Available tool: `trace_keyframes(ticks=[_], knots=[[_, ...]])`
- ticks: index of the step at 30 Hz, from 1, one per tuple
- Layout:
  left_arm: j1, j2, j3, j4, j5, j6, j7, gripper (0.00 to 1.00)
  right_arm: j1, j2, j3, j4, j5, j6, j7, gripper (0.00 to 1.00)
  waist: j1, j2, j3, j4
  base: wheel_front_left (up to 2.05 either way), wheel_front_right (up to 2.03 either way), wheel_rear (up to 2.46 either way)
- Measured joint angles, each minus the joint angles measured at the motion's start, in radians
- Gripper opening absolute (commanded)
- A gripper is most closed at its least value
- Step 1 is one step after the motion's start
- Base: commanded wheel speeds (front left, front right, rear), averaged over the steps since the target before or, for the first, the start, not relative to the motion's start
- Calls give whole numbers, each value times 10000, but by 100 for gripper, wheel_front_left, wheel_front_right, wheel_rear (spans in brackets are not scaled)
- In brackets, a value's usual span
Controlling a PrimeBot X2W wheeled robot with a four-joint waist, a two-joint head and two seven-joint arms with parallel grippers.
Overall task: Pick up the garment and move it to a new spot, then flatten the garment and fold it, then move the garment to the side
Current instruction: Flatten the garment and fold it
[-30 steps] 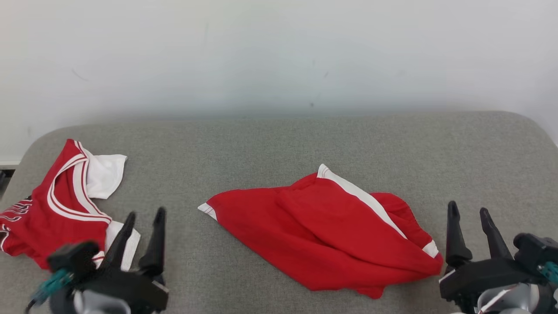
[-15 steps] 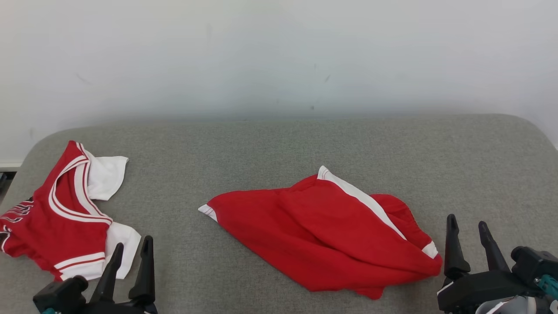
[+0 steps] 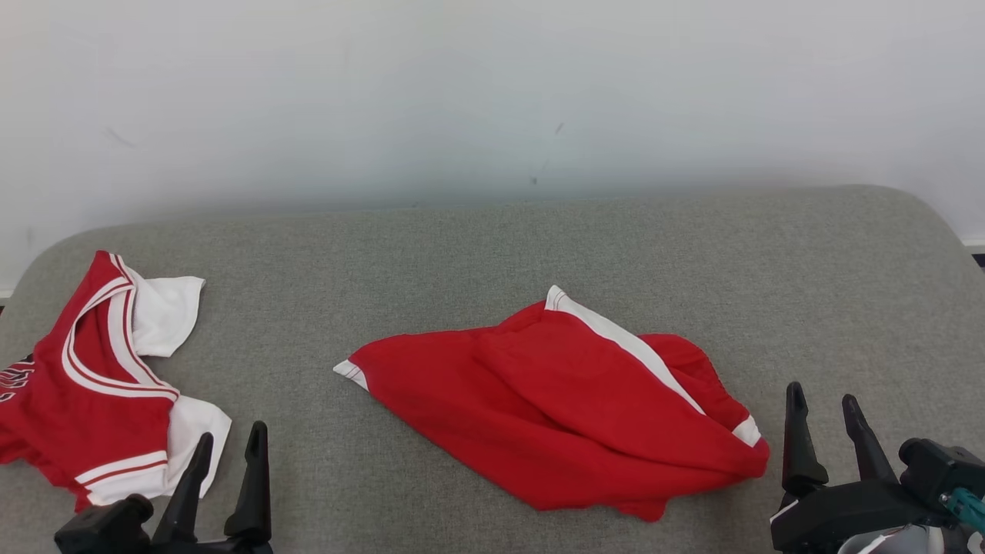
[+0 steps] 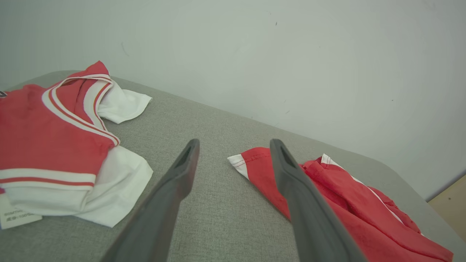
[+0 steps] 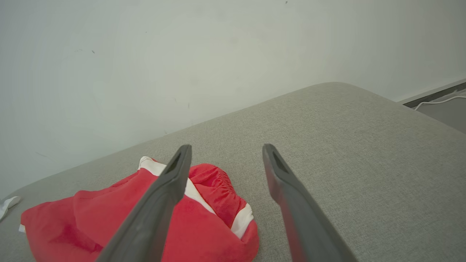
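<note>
Left gripper (image 3: 231,435): both fingers are parted with a clear gap between them. Nothing is held. Through that gap the left wrist view shows grey upholstered surface (image 3: 492,254) and the white-trimmed corner of the red shorts.

Right gripper (image 3: 820,394): the fingers are likewise spread apart and empty, and the gap between them frames the grey upholstery and the white wall (image 3: 492,92) beyond.

Task item: the red shorts (image 3: 569,415) lie loose and rumpled on the upholstery, between the two grippers and much nearer the right one. The bunched end with the gathered waistband (image 5: 214,182) sits just beside the right gripper's left finger, on its outer side, and no contact can be seen. The rest of the shorts spreads away to the left of that finger. A white side stripe (image 3: 623,338) runs diagonally across the top layer. From the left gripper, the shorts lie mostly ahead and to the right of the right finger; their pointed leg corner with white trim (image 4: 238,162) is the part closest to that finger's tip.

Other item: a red and white basketball jersey (image 3: 85,400) lies crumpled ahead and to the left of the left gripper's left finger. Its white hem is near that fingertip but apart from it. A small printed label (image 4: 18,216) pokes out from under its lower edge.

Off the right gripper's right side, past the rounded edge of the upholstery, a pale cable (image 5: 437,102) lies along the foot of the wall.
</note>
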Motion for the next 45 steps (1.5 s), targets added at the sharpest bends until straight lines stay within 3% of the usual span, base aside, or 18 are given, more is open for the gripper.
trace_keyframes(ticks=[16, 22, 31, 38, 45], knots=[[-230, 42, -79, -454, 449, -2, 802, 100, -384, 2, 481, 75, 13, 0, 17, 100, 1, 1, 292, -168, 0, 0, 0], [-1931, 263, -953, 10, 736, -291, 2257, 100, -686, 0, 869, 113, 13, 0, 33, 100, 1, 1, 403, -526, 0, 0, 0], [-3872, -63, -1896, 1429, 978, -516, 4775, 100, -802, -2, 1135, 211, 77, 0, 17, 100, 1, 1, 563, -1483, 0, 0, 0], [-5346, -445, -1929, 2531, 880, -543, 6178, 100, -782, -6, 1175, 163, 81, 0, 2, 100, 1, 1, 758, -2426, 0, 0, 0], [-6390, -360, -1766, 3639, 871, -439, 7388, 100, -799, -6, 1475, 104, 240, 0, -42, 100, 1, 1, 1080, -3403, 0, 0, 0]])
